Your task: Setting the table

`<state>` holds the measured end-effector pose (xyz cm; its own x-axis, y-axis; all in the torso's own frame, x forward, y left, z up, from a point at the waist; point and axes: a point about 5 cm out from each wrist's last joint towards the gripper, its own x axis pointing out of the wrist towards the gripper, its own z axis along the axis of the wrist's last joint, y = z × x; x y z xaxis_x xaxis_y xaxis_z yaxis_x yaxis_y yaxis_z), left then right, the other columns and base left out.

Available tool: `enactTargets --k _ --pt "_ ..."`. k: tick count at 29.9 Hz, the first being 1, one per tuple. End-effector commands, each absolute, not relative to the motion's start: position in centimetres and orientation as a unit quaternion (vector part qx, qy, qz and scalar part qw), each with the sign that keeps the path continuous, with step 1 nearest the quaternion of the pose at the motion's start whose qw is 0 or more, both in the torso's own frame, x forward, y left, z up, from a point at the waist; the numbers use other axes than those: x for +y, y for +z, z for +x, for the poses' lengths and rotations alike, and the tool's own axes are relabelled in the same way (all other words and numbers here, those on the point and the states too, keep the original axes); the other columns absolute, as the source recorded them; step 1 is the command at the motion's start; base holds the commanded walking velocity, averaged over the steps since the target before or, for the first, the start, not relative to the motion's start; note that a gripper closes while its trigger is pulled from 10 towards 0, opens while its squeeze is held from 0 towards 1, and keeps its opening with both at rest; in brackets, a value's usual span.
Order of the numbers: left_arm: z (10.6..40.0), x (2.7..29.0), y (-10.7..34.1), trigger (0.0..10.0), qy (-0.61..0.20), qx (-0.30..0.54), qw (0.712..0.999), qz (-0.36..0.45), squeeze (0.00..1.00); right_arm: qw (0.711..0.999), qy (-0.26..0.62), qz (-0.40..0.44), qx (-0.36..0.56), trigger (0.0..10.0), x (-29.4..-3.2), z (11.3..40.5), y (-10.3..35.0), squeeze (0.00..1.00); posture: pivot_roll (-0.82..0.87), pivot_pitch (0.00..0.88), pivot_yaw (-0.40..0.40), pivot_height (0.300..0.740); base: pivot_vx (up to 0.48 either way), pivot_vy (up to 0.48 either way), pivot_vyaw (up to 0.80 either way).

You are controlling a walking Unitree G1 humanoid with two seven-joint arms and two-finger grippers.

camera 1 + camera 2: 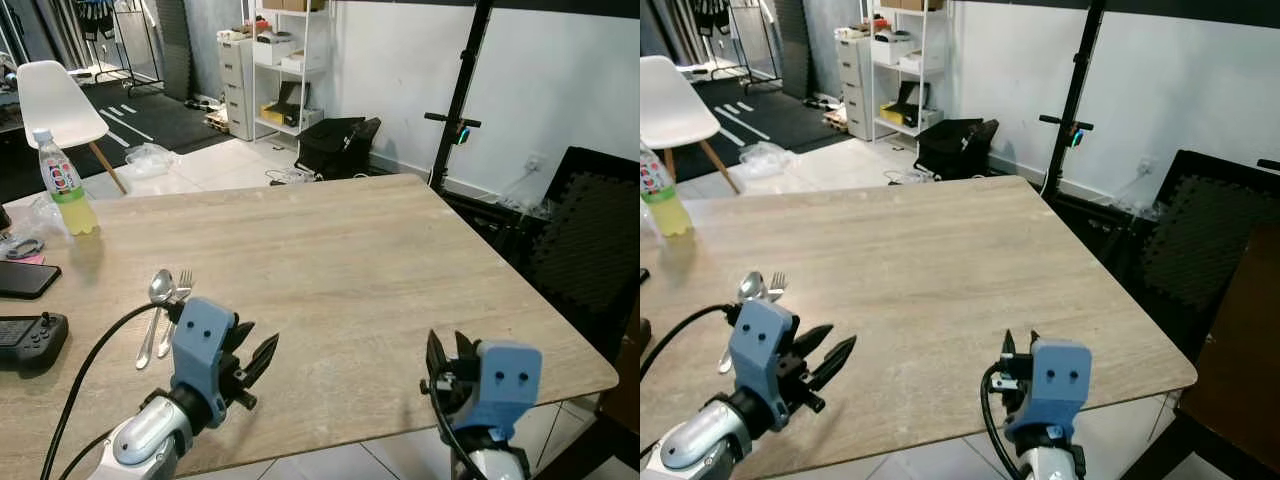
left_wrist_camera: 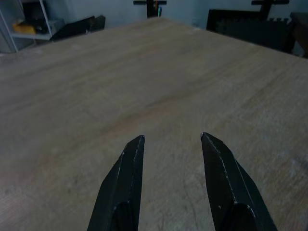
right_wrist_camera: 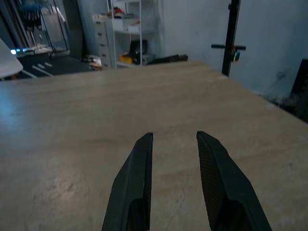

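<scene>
Both empty, fingers apart: left gripper [image 1: 262, 358], right gripper [image 3: 173, 137]. Spoon [image 1: 158, 298] and fork [image 1: 178, 300] just behind-left of left gripper; approach low, pinch handles.

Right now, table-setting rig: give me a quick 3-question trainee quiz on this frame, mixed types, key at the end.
1. True or false: the left gripper holds the spoon.
2. What lies right beside the spoon? A) knife B) fork C) plate
3. Fill in: the bottle holds a ____ drink.

Key:
1. False; both the left and the right gripper are open and empty above the table.
2. B
3. yellow
</scene>
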<state>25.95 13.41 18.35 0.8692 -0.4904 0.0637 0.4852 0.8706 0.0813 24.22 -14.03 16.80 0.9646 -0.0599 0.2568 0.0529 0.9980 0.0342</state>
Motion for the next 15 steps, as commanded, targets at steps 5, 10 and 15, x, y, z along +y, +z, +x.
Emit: enactTargets --k 5,10,15 --pt "26.38 13.90 18.70 10.0 -0.233 -0.045 0.971 0.034 0.00 0.990 -0.033 0.012 -0.137 10.0 -14.41 24.26 17.04 0.00 0.02 0.000 0.041 0.740 0.000 0.000 0.00" --pt "26.32 13.83 18.65 10.0 -0.227 -0.048 0.972 0.039 0.00 0.990 -0.032 0.014 -0.140 10.0 -14.34 24.25 17.02 0.00 0.02 0.000 0.040 0.740 0.000 0.000 0.00" --pt "26.36 13.79 18.63 10.0 -0.226 -0.048 0.972 0.041 0.00 0.990 -0.031 0.016 -0.139 10.0 -14.29 24.26 17.02 0.00 0.02 0.000 0.041 0.740 0.000 0.000 0.00"
